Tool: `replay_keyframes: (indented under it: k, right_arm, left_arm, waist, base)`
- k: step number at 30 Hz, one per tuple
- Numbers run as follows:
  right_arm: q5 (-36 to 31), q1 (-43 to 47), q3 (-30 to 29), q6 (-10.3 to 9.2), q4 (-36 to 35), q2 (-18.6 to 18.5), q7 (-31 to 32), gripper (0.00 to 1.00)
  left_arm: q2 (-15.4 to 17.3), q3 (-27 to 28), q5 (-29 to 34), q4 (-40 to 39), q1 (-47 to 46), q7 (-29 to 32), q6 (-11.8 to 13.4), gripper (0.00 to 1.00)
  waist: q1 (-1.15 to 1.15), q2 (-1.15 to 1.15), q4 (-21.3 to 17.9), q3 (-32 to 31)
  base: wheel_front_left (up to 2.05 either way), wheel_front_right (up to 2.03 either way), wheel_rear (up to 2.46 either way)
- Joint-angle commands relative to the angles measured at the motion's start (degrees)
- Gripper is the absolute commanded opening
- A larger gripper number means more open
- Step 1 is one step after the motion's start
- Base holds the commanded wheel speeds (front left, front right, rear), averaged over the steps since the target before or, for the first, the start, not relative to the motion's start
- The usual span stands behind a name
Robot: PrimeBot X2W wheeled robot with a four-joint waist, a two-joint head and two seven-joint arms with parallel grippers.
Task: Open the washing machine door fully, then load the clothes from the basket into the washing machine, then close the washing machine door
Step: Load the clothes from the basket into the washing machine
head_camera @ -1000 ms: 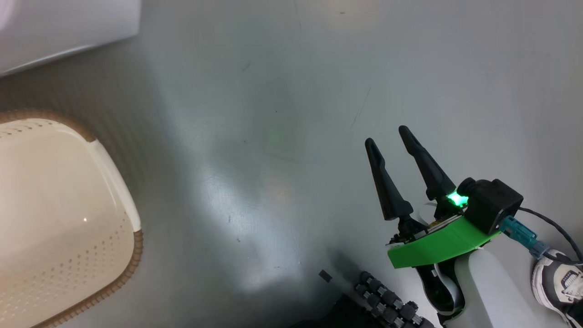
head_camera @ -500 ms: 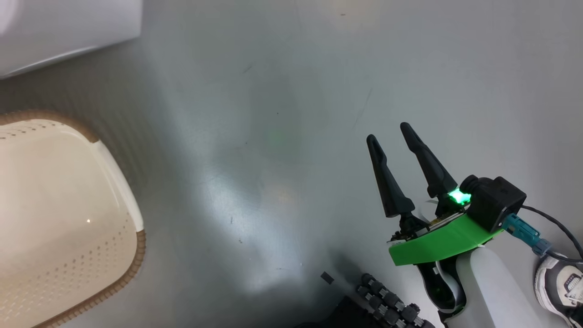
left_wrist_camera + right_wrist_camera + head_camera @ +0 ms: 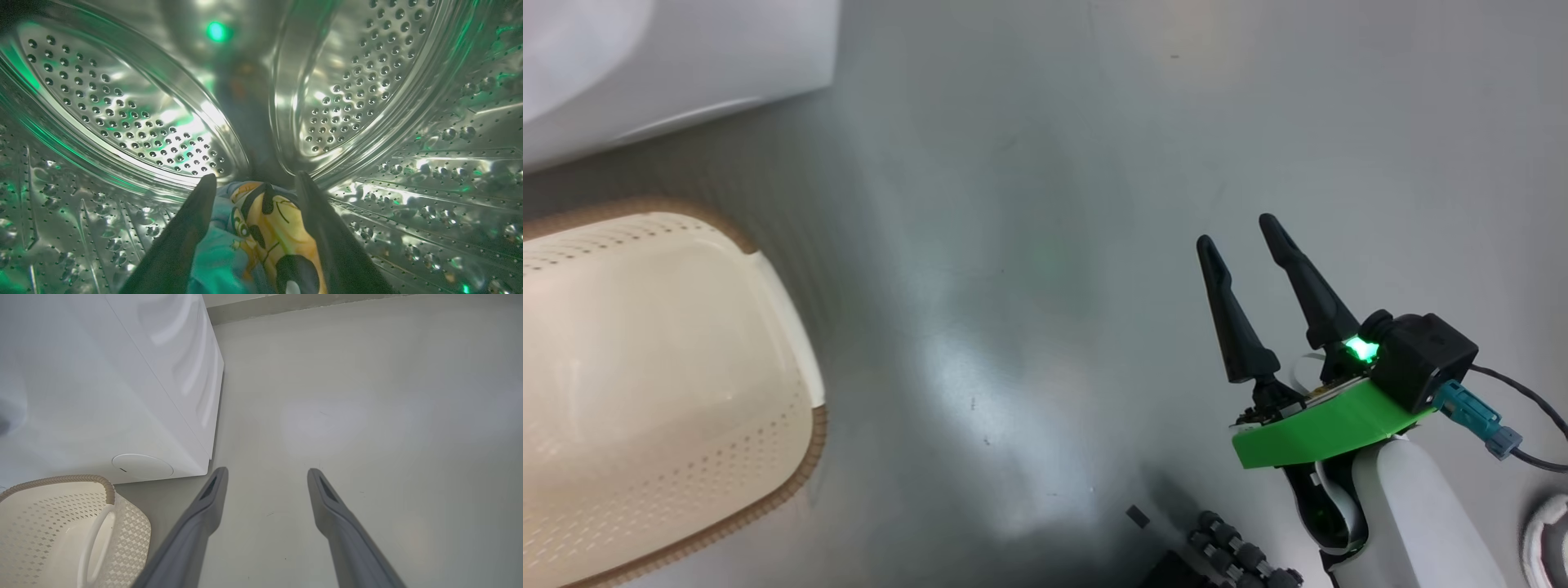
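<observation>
In the left wrist view my left gripper (image 3: 255, 179) is deep inside the washing machine's steel perforated drum (image 3: 122, 114). Its fingers stand wide apart and open. The clothes (image 3: 269, 228), blue fabric with an orange, black and white patch, lie on the drum floor between and beneath the fingers. The cream basket (image 3: 813, 441) with a brown rim sits on the floor at the left, with no clothes in the part I see. My right gripper (image 3: 1236, 230) hangs open over bare floor, well right of the basket. The washing machine door is out of view.
The washing machine's white body (image 3: 686, 57) fills the upper left corner, just beyond the basket (image 3: 108, 486). A person's shoe (image 3: 1547, 539) is at the lower right edge. Part of my dark base (image 3: 1225, 555) shows at the bottom. Grey floor spreads between basket and right gripper (image 3: 267, 470).
The head camera has shifted, so the basket and washer corner sit further right in the picture. The right gripper stays open and almost still. The shoe has slid toward the edge.
</observation>
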Motion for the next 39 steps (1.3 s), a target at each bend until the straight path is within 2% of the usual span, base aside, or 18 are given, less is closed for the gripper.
replay_keyframes:
  k: [1, 11, 27, 31, 39]
  right_arm:
    - [-0.73, 1.01, 0.5, 0.09, -1.0, -0.26, -0.69, 1.0]
    - [-3.67, 1.35, -1.57, 0.09, -1.54, -0.26, -0.29, 1.0]
    - [-8.14, 4.66, -5.21, 0.09, -5.84, -0.26, 4.95, 1.0]
    - [-8.57, 5.77, -5.57, 0.09, -6.61, -0.26, 5.88, 1.0]
    - [-9.36, 7.86, -6.67, 0.09, -8.21, -0.26, 7.48, 1.0]
  left_arm:
    - [1.81, -0.54, -1.43, -2.03, 2.29, -0.29, -0.12, 1.0]
    - [-0.5, -1.36, -6.61, -8.6, 13.36, -0.3, -0.13, 1.0]
    - [-6.96, 0.55, -10.63, -28.78, 41.4, -0.3, 0.17, 1.0]
    - [-7.9, 1.34, -10.45, -35.1, 49.52, -0.3, 1.21, 1.0]
    - [-10.93, 4.52, -9.65, -49.55, 65.12, -0.3, 6.02, 1.0]
  waist:
    - [0.0, 0.0, 1.55, -1.31]
    - [0.0, 0.0, 6.11, -4.92]
    - [0.0, 0.0, 14.92, -13.02]
    - [0.0, 0.0, 16.11, -14.91]
    - [0.0, 0.0, 18.11, -17.58]
  base:
    - [0.0, 0.0, 0.0]
    - [0.0, 0.0, 0.0]
    - [0.0, 0.0, 0.0]
    - [0.0, 0.0, 0.0]
    - [0.0, 0.0, 0.0]
